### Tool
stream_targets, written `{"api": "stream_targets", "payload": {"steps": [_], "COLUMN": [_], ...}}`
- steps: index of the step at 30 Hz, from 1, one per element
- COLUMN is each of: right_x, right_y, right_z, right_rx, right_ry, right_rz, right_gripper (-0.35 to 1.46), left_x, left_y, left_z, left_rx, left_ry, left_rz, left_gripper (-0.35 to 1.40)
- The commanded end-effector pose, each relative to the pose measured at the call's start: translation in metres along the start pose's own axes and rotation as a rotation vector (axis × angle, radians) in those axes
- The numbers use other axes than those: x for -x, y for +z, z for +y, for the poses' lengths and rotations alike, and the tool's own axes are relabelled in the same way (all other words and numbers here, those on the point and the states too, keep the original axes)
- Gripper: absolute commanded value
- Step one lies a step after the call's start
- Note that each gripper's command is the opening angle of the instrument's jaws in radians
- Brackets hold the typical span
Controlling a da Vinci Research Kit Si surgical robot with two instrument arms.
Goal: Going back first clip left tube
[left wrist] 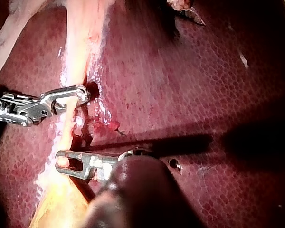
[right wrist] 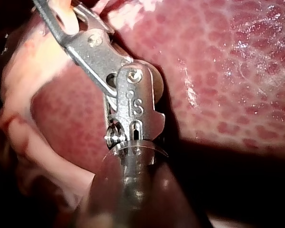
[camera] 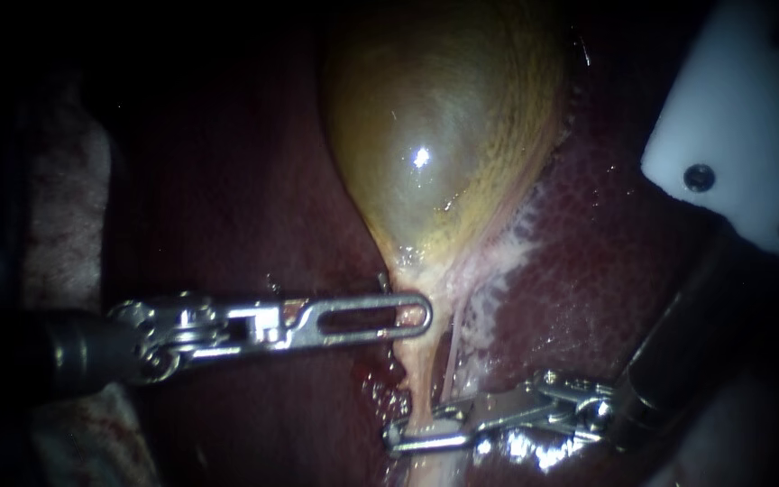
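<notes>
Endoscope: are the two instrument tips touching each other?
No: the left instrument sits at the neck of the gallbladder, the right instrument lower on the tube, apart.

**Pale tube stretched over the liver**

The tube is a pale tan, wet stalk. It runs from the narrow end of the gallbladder down across the dark red liver, nearly straight, with a smear of blood just beside it. It is gripped in 2 places: by the left instrument close under the gallbladder, and by the right instrument lower down.
</notes>
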Motion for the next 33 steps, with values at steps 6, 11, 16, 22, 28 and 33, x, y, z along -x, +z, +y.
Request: {"api": "stream_targets", "payload": {"steps": [6,11,16,22,28,33], "right_x": [0.0,0.0,0.0,0.0,0.0,-0.0001], "right_y": [0.0,0.0,0.0,0.0,0.0,0.0], "right_z": [0.0,0.0,0.0,0.0,0.0,0.0], "right_rx": [0.0,0.0,0.0,0.0,0.0,0.0], "right_ry": [0.0,0.0,0.0,0.0,0.0,0.0], "right_rz": [0.0,0.0,0.0,0.0,0.0,0.0], "right_gripper": [-0.08,-0.08,-0.06,0.11,0.29,0.38], "left_x": [0.0,0.0,0.0,0.0,0.0,0.0], "left_y": [0.0,0.0,0.0,0.0,0.0,0.0], "left_z": [0.0,0.0,0.0,0.0,0.0,0.0], "left_rx": [0.0,0.0,0.0,0.0,0.0,0.0], "left_ry": [0.0,0.0,0.0,0.0,0.0,0.0], "left_rz": [0.0,0.0,0.0,0.0,0.0,0.0], "left_gripper": [-0.35,-0.35,-0.35,-0.35,-0.35,-0.35]}}
